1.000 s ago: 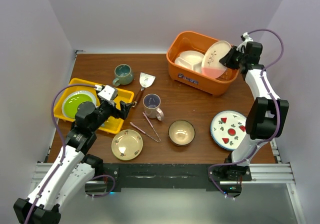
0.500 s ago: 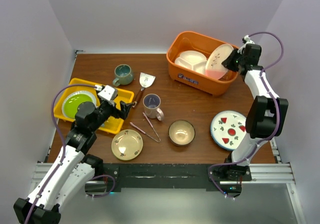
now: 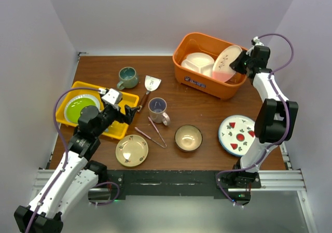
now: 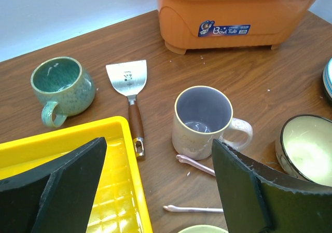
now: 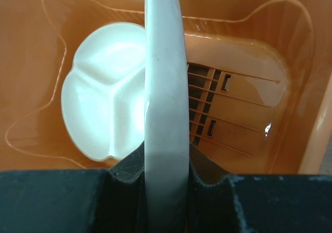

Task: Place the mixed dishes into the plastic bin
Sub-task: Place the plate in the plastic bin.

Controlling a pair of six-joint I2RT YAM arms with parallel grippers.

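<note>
Your right gripper (image 3: 240, 62) is clamped on the rim of the pink floral plate (image 3: 226, 59). It holds the plate on edge, partly down in the orange bin (image 3: 182, 50) at the upper right of the overhead view, beside the white divided plate (image 3: 196, 63) lying flat inside. The bin's blue sticker (image 4: 224, 29) reads "Bowl Tub". Your left gripper (image 4: 158, 158) hangs wide open and empty over the corner of the yellow tray (image 4: 119, 191), middle left

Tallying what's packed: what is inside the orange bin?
A white divided plate lies on the slotted floor of the orange bin. The right end effector holds a pink floral plate on edge over the bare part. Anything beneath the white plate is hidden.
</note>
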